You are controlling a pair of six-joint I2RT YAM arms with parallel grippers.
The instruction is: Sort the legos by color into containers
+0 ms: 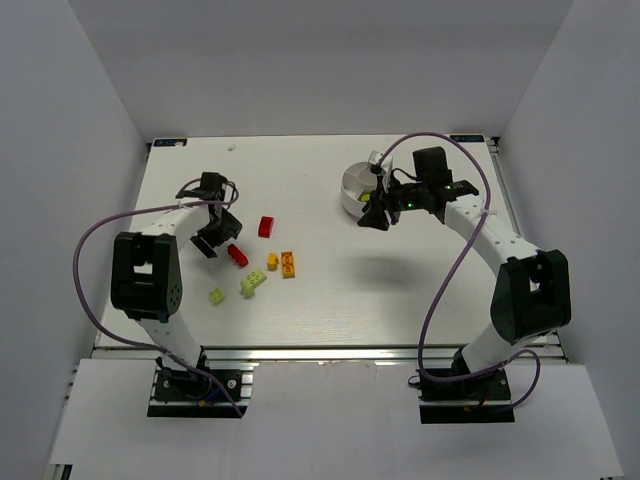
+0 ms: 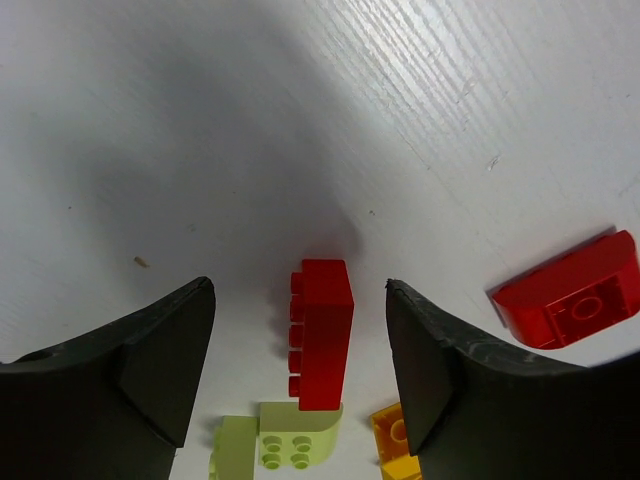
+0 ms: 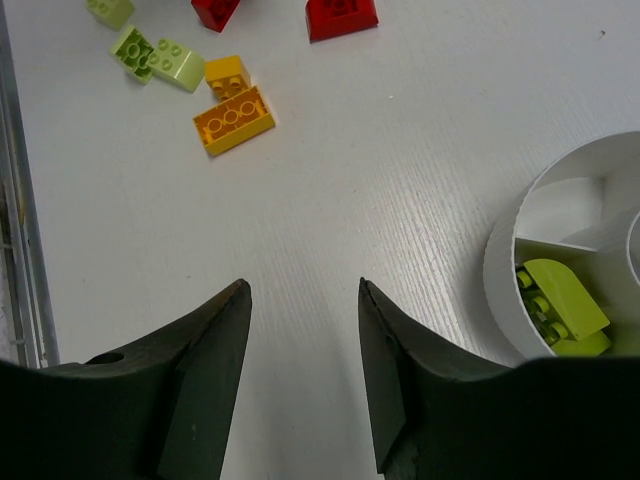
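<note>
My left gripper (image 1: pixel 215 243) (image 2: pixel 298 287) is open and low over the table. A red lego (image 2: pixel 322 335) (image 1: pixel 237 255) lies on its side between the fingers, with a gap on each side. A second red lego (image 2: pixel 575 300) (image 1: pixel 266 227) lies off to the right. My right gripper (image 1: pixel 378 213) (image 3: pixel 303 284) hangs open over bare table beside the white dish (image 1: pixel 352 185) (image 3: pixel 500 290), with nothing between its fingers. Lime legos (image 3: pixel 560 300) lie in one wedge of the dish.
Loose legos lie between the arms: an orange one (image 1: pixel 288 263) (image 3: pixel 233 120), a yellow one (image 1: pixel 272 261) (image 3: pixel 226 75), a lime one (image 1: pixel 253 283) (image 2: pixel 295 440) and a small lime one (image 1: pixel 216 296). White walls surround the table.
</note>
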